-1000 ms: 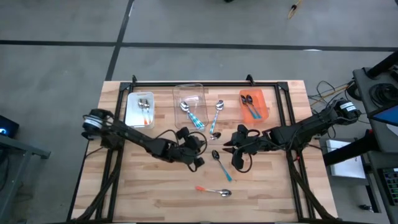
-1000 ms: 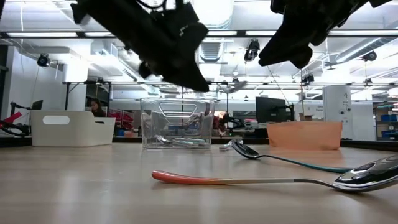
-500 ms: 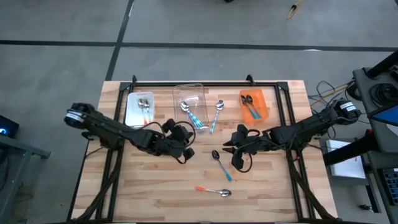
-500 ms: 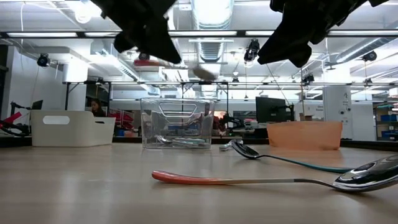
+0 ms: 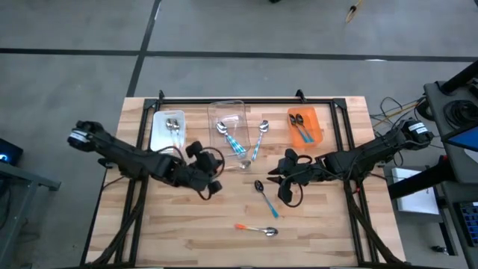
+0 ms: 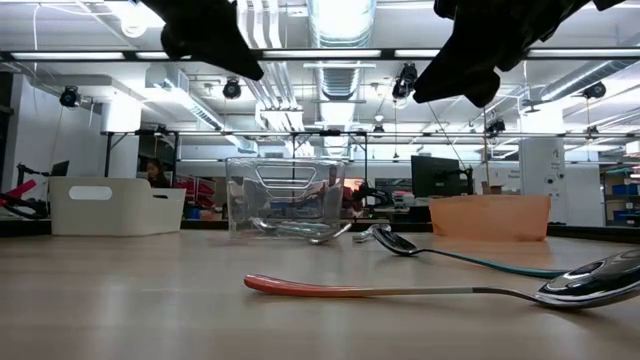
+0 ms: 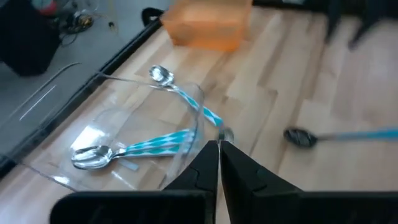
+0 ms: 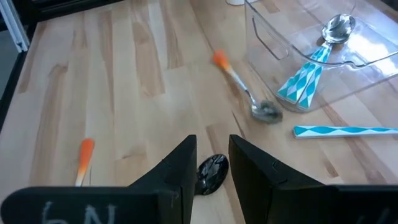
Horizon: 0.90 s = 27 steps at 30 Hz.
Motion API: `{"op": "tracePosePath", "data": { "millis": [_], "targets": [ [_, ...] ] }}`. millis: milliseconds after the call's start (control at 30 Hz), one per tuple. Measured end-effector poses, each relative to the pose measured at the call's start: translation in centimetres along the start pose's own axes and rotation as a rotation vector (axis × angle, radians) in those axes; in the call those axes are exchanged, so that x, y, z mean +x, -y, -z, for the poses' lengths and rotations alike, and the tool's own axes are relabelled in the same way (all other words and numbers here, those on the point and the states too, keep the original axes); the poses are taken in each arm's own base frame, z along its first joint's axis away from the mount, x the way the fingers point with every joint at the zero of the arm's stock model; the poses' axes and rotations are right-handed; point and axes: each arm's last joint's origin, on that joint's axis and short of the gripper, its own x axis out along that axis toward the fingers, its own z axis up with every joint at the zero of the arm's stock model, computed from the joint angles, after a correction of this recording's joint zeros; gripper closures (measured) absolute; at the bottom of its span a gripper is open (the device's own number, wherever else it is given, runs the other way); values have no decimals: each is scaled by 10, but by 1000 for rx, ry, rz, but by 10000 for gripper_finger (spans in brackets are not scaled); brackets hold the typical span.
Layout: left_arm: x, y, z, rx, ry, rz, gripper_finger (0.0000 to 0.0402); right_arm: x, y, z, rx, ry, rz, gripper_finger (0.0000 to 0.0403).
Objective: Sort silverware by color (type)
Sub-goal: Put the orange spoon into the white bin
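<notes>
Bare desk (image 5: 187,224) lies open near me. My left tool (image 5: 210,184) hovers clenched, empty, beside the clear bin (image 5: 228,123); my right tool (image 5: 275,178) is slightly open over a dark spoon (image 5: 259,186). An orange-handled spoon (image 5: 240,158) rests beside the bin.

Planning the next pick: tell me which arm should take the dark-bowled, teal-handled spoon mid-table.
Right. The right gripper hovers open just beside the dark-bowled spoon, whose bowl shows between its fingers in the right wrist view. The left gripper is shut and farther off, nearer the white bin.
</notes>
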Motion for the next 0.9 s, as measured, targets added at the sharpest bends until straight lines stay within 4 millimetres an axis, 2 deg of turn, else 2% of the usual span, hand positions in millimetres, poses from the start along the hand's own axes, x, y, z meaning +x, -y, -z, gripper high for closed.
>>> {"op": "tracePosePath", "data": {
  "millis": [167,433,600,900],
  "targets": [
    [-2,12,11,117,-34,22,401,0,1,-1,-1,9,17,319],
    [-3,18,32,254,-108,20,402,1,4,-4,27,51,66,319],
    [15,21,61,256,-123,10,401,3,4,-5,33,77,86,319],
    [49,24,109,112,8,64,401,8,3,-2,23,56,92,321]
  ]
}}
